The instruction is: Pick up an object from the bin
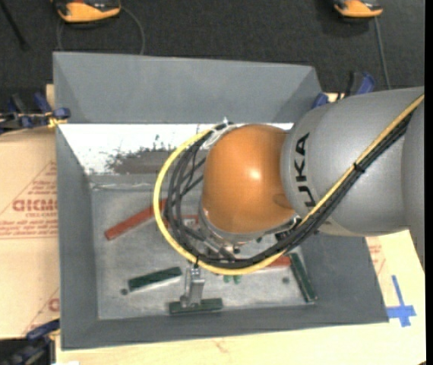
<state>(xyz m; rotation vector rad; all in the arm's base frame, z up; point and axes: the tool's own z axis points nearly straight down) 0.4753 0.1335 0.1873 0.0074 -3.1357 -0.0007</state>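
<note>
Camera view: the gripper (194, 293) is seen at 6 o'clock in the bin (76, 226), over the middle of a dark green bar (210, 305). The bar's long axis is laid 9-to-3. Whether the grip is released or clenched cannot be told.

Grey bin (74, 242), red stick (129, 225), dark green stick (154, 278)

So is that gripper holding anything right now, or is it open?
Gripper: open or closed cannot be told. It is down by a dark green bar near the bin's lower wall; whether it holds the bar cannot be told.
</note>
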